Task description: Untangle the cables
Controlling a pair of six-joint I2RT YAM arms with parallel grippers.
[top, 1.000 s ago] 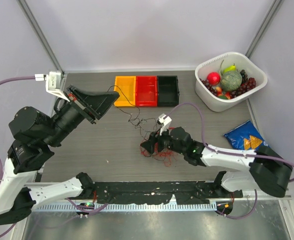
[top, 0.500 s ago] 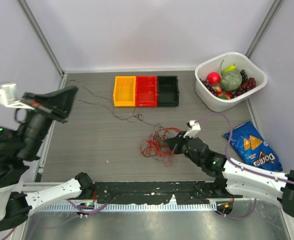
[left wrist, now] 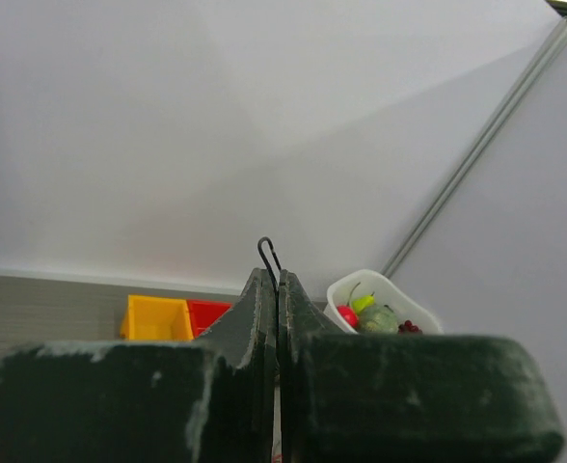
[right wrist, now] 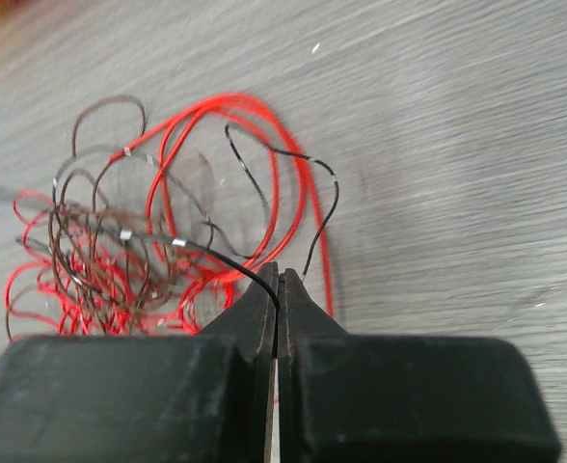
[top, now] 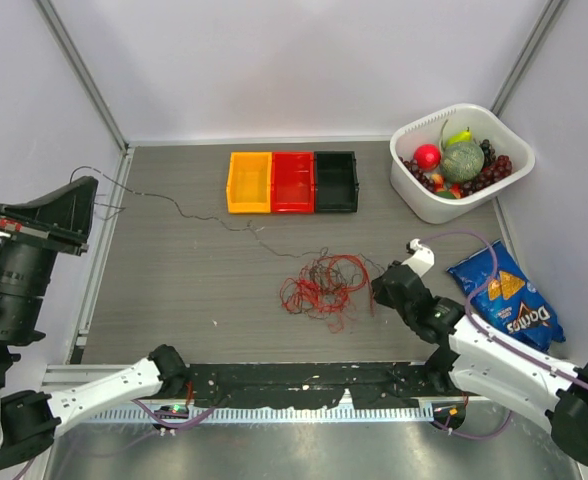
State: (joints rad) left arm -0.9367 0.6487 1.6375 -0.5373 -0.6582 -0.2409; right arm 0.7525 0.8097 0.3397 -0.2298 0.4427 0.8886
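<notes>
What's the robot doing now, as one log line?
left gripper: shut on dark cable | right gripper: shut on black cable | other cables: tangled

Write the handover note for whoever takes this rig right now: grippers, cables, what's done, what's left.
Left gripper: shut on a dark wire, raised off to the left, with the wire drawn out from the tangle.
Right gripper: shut on a black wire at the tangle's edge.
The tangle: red and dark loops knotted on the table.
Done: one strand partly pulled out.
Left: separate the rest.
</notes>
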